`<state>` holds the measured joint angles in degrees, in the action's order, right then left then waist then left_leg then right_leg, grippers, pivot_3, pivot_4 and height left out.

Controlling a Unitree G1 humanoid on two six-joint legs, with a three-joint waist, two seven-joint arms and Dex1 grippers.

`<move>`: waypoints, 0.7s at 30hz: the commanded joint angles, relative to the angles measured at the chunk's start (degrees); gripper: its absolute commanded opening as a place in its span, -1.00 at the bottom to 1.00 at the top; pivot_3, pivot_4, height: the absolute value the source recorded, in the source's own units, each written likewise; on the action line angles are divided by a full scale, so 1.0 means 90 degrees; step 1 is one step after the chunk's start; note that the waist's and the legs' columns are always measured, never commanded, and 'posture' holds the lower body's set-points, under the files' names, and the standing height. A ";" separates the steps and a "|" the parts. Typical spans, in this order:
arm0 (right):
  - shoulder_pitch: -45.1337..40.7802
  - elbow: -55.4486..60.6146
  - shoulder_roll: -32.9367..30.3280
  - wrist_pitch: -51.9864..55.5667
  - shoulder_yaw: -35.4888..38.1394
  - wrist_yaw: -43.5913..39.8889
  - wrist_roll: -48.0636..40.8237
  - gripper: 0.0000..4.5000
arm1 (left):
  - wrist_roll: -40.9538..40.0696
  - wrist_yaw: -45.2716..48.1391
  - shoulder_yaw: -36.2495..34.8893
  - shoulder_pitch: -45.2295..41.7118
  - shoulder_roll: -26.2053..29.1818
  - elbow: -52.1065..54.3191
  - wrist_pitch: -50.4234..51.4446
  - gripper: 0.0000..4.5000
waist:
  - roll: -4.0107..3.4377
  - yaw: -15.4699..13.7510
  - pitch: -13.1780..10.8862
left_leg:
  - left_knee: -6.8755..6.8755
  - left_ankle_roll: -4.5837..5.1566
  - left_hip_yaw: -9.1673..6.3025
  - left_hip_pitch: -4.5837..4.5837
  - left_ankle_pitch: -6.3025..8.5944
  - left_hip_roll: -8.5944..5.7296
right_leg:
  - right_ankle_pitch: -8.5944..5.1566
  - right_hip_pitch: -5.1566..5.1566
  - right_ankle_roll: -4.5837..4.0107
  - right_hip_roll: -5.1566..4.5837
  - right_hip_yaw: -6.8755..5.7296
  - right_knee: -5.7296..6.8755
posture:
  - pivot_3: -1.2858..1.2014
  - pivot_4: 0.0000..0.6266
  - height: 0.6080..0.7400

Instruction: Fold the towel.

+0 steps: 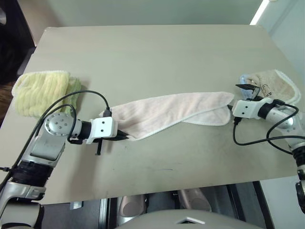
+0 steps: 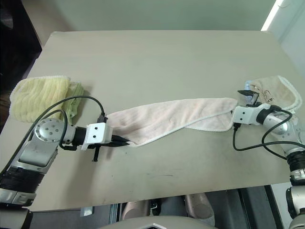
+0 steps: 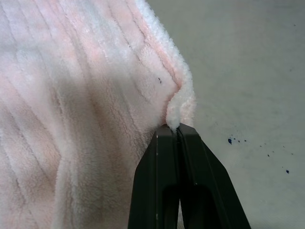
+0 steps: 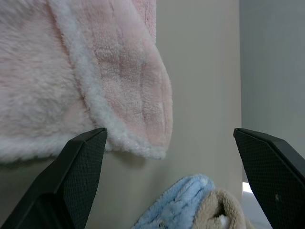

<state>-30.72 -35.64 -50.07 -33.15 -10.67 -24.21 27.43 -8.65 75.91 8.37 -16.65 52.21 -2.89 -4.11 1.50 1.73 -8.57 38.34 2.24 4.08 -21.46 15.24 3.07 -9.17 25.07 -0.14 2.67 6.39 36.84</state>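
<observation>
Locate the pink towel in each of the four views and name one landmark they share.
Left eye view: the pink towel stretches across the table's middle between the grippers.
Right eye view: same, mid-table.
Left wrist view: it fills the left side, its edge pinched by the left gripper.
Right wrist view: upper left.
Shared landmark: the towel's white edging.

Pinched edge of the towel (image 3: 90, 95) disappears between the shut fingers of the left gripper (image 3: 177, 136); the cloth runs off the top and left edges of the left wrist view. Right gripper (image 4: 169, 138) fingers are cut by the lower frame edge in the right wrist view, as is the blue and beige cloth (image 4: 190, 205) at bottom centre. Yellow towel (image 1: 45, 90) at left of the head view is partly covered by a black cable (image 1: 71, 98).
</observation>
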 commanded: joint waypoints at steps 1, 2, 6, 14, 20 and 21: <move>-0.0223 -0.0189 -0.0039 -0.0196 -0.0048 0.0276 0.0146 1.00 | -0.0005 0.0007 -0.0063 -0.0061 0.0020 0.0134 -0.0037 -0.98 | -0.0001 -0.0001 -0.0001 | -0.0002 0.0000 0.0000 0.0000 0.0000 0.0000 | 0.0000 0.0000 0.0000 0.0000 0.0000 0.0000 | 0.03 -0.52 0.99; -0.0249 -0.0248 -0.0038 -0.0236 -0.0072 0.0308 0.0172 1.00 | -0.0005 0.0006 -0.0068 -0.0055 0.0026 0.0138 -0.0036 -0.98 | -0.0001 -0.0001 -0.0001 | -0.0003 0.0001 0.0000 0.0000 0.0001 0.0000 | -0.0001 0.0000 0.0001 0.0000 0.0000 0.0000 | 0.03 -0.52 0.99; -0.0130 -0.0308 -0.0205 -0.0427 -0.0099 0.0314 0.0187 1.00 | -0.0027 -0.0029 -0.0141 0.0063 0.0092 0.0226 -0.0009 -0.98 | -0.0001 -0.0001 -0.0001 | -0.0004 0.0004 0.0000 0.0000 0.0003 0.0000 | -0.0002 0.0000 0.0002 0.0000 0.0000 0.0000 | 0.03 -0.52 0.99; -0.0108 -0.0494 -0.0452 -0.0480 -0.0109 0.0620 0.0389 1.00 | -0.0028 -0.0048 -0.0095 0.0062 0.0089 0.0246 0.0007 -0.98 | -0.0001 -0.0010 -0.0001 | -0.0003 0.0004 -0.0002 0.0000 0.0004 0.0000 | -0.0006 -0.0004 0.0007 0.0000 0.0000 -0.0003 | 0.03 -0.52 0.99; -0.0424 -0.0735 -0.0241 -0.0552 -0.0258 0.0893 0.0589 1.00 | -0.0015 -0.0012 -0.0053 -0.0044 0.0053 0.0194 -0.0004 -0.98 | -0.0001 -0.0007 -0.0001 | -0.0002 0.0004 -0.0002 0.0000 0.0004 0.0000 | -0.0002 -0.0002 0.0003 0.0000 0.0000 -0.0002 | 0.03 -0.52 0.99; -0.0459 -0.0776 -0.0218 -0.0572 -0.0284 0.0932 0.0624 1.00 | -0.0014 -0.0007 -0.0053 -0.0048 0.0053 0.0190 -0.0007 -0.98 | -0.0001 -0.0007 -0.0001 | -0.0002 0.0004 -0.0001 0.0000 0.0004 0.0000 | -0.0002 -0.0001 0.0003 0.0000 0.0000 -0.0002 | 0.03 -0.52 0.99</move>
<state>-33.70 -42.50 -51.97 -37.50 -12.91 -17.65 32.45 -8.79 75.80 8.35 -16.28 52.64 -2.20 -3.85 1.49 1.66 -8.58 38.31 2.28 4.06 -21.46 15.27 3.07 -9.19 25.05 -0.11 2.67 6.38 36.82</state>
